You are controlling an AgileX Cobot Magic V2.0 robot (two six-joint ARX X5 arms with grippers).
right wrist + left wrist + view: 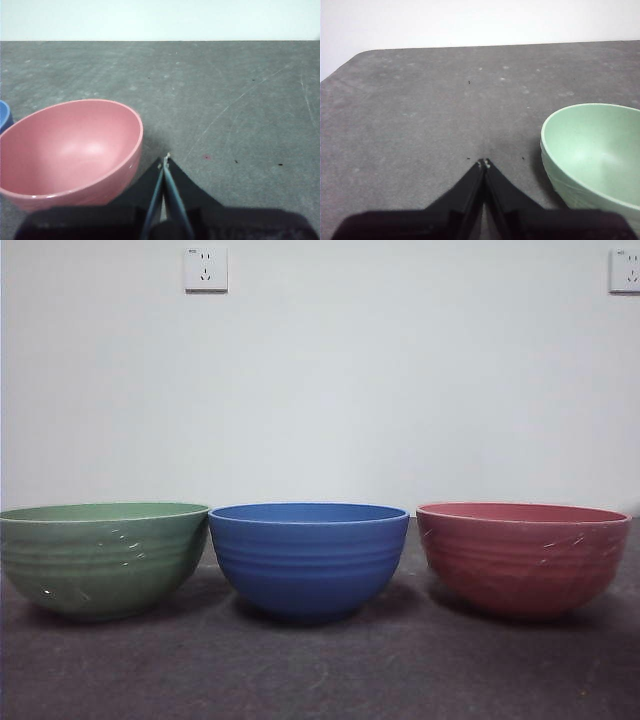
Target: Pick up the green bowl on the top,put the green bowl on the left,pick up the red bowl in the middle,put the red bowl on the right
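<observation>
Three bowls stand side by side on the dark table in the front view. The green bowl (100, 558) is on the left, a blue bowl (308, 557) in the middle, the red bowl (522, 556) on the right. My left gripper (484, 163) is shut and empty, above the table beside the green bowl (595, 150). My right gripper (165, 159) is shut and empty, beside the red bowl (70, 150). Neither arm shows in the front view.
The dark grey table (320, 670) runs to a white wall with two sockets (205, 268). The table's far rounded corner shows in the left wrist view (360, 55). A sliver of the blue bowl (4, 115) shows behind the red one.
</observation>
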